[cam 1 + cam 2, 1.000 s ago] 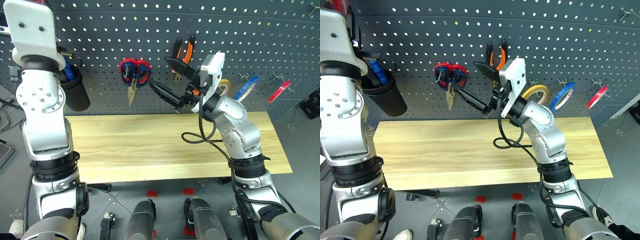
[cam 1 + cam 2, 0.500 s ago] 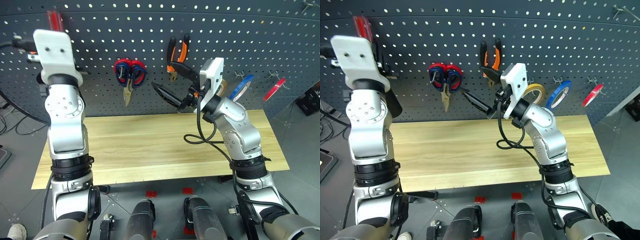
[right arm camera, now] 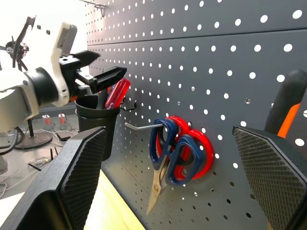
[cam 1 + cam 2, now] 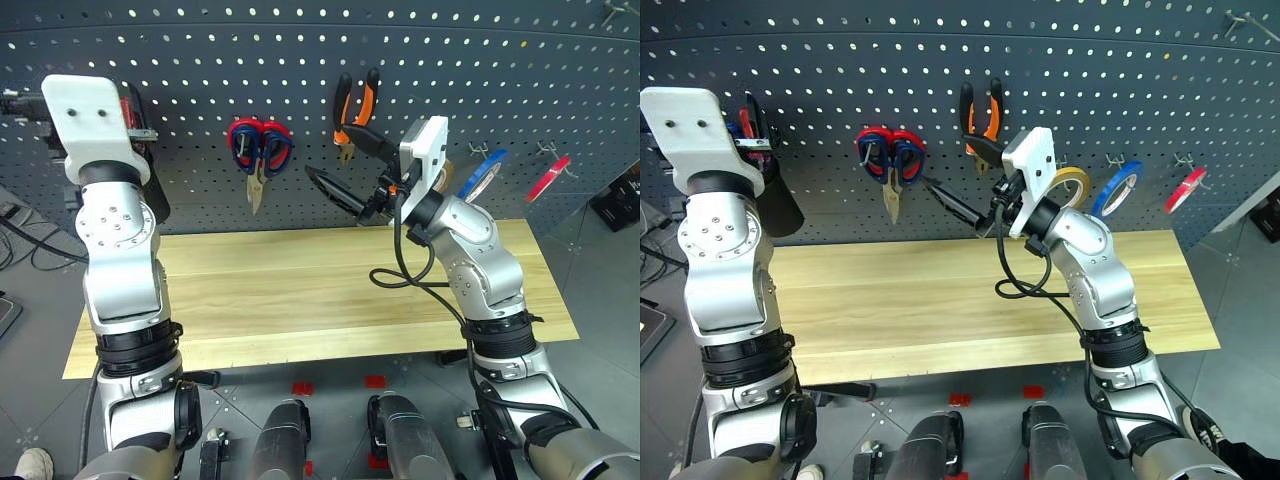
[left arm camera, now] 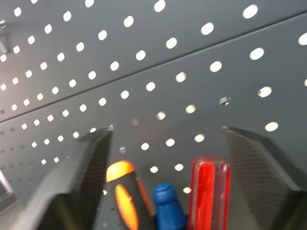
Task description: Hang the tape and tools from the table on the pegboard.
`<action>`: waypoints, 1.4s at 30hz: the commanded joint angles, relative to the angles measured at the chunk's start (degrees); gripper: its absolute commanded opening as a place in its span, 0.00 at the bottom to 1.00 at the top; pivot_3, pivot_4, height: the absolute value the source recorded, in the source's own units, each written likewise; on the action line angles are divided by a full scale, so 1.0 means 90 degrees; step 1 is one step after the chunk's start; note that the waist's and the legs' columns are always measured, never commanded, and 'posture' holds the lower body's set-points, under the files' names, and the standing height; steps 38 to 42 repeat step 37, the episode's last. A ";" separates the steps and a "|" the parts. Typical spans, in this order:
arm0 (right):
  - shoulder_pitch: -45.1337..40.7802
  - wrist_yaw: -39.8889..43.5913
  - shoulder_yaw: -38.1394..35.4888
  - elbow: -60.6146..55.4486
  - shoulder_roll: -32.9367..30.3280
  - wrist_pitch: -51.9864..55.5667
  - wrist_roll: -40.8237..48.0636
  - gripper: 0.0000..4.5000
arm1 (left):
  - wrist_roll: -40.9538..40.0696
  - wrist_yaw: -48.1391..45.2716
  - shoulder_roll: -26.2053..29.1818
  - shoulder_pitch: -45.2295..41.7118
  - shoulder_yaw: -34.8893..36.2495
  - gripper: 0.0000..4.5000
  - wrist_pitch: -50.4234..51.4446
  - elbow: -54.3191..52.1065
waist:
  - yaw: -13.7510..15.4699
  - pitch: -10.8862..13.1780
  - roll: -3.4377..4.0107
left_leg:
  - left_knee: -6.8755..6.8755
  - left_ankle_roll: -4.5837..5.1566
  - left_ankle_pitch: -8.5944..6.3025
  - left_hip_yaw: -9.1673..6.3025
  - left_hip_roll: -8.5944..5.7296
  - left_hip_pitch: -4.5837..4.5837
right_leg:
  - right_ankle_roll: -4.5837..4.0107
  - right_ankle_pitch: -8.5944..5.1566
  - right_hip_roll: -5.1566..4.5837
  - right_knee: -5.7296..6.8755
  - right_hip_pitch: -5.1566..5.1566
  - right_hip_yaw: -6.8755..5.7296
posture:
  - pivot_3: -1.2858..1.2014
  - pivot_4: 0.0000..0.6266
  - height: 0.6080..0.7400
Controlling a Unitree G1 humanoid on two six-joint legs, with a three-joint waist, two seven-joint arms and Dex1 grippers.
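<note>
The red-handled screwdriver [image 5: 208,191] stands in a black cup [image 3: 93,124] on the pegboard [image 4: 250,60]. My left gripper [image 5: 167,132] is open just above it, its fingers [image 5: 84,177] clear of the handle on both sides. Blue-handled scissors [image 3: 168,148] hang on a hook, and the orange-and-black pliers [image 4: 355,110] hang to their right. Far right on a hook is the red tape [image 4: 555,178]. My right gripper [image 4: 345,165] is open and holds nothing, raised over the back of the table [image 4: 300,290] below the pliers.
Red-handled scissors [image 3: 199,153] share the hook with the blue pair. An orange screwdriver [image 5: 122,191] and a blue one [image 5: 168,206] stand in the same cup. A yellow roll [image 4: 1072,185] and a blue roll [image 4: 1120,190] hang right of my right gripper.
My left arm has come down with the red screwdriver, which now sits in the cup, and the left gripper has opened off it. The right arm has not moved.
</note>
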 commanded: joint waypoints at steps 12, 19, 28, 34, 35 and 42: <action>0.0954 0.0142 -0.0251 -0.1157 -0.0874 0.0239 0.0120 1.00 | -0.0578 -0.0976 0.0063 0.0957 -0.0303 1.00 0.0710 -0.2519 | 0.0031 -0.0006 0.0001 | 0.0000 0.0002 -0.0001 0.0001 -0.0003 -0.0001 | 0.0000 0.0000 -0.0004 -0.0003 0.0007 0.0005 | 0.48 0.33 1.00; 0.2277 -0.0556 -0.0184 -0.2023 -0.1084 0.0631 -0.0274 1.00 | -0.0432 -0.1075 -0.0646 0.3472 -0.1555 1.00 0.0936 -0.4065 | 0.0012 -0.0139 0.0016 | -0.0009 0.0008 -0.0006 0.0005 0.0002 0.0013 | -0.0001 0.0000 -0.0001 -0.0005 0.0015 0.0033 | 0.48 0.32 1.00; 0.3315 -0.2276 0.0056 -0.1329 -0.0693 0.1503 -0.1508 1.00 | -0.1409 -0.0955 -0.2249 0.4330 -0.1255 1.00 0.0787 -0.2099 | 0.0130 -0.0318 0.0068 | 0.0005 0.0076 -0.0044 -0.0004 -0.0004 0.0084 | -0.0001 -0.0002 0.0011 -0.0076 0.0130 0.0031 | 0.47 0.28 1.00; 0.3208 -0.3423 -0.0568 -0.0394 -0.0148 0.1713 -0.1824 1.00 | -0.1795 -0.1347 -0.2012 0.3479 -0.0891 1.00 0.0270 -0.0472 | 0.0166 -0.0486 0.0087 | 0.0006 0.0070 -0.0041 0.0015 -0.0011 0.0094 | -0.0001 -0.0001 0.0022 -0.0070 0.0131 0.0032 | 0.46 0.25 1.00; 0.3204 -0.3509 -0.0596 -0.0296 -0.0158 0.1689 -0.1902 1.00 | -0.1793 -0.1402 -0.1949 0.3437 -0.0904 1.00 0.0195 -0.0322 | 0.0163 -0.0511 0.0089 | 0.0003 0.0064 -0.0039 0.0022 -0.0012 0.0096 | -0.0001 -0.0001 0.0021 -0.0075 0.0131 0.0035 | 0.46 0.24 1.00; 0.3194 -0.3624 -0.0646 -0.0081 -0.0197 0.1639 -0.2021 1.00 | -0.1796 -0.1449 -0.1878 0.3409 -0.0954 1.00 0.0113 -0.0095 | 0.0151 -0.0533 0.0089 | -0.0008 0.0069 -0.0044 0.0030 -0.0013 0.0096 | -0.0001 -0.0001 0.0019 -0.0100 0.0133 0.0038 | 0.46 0.23 1.00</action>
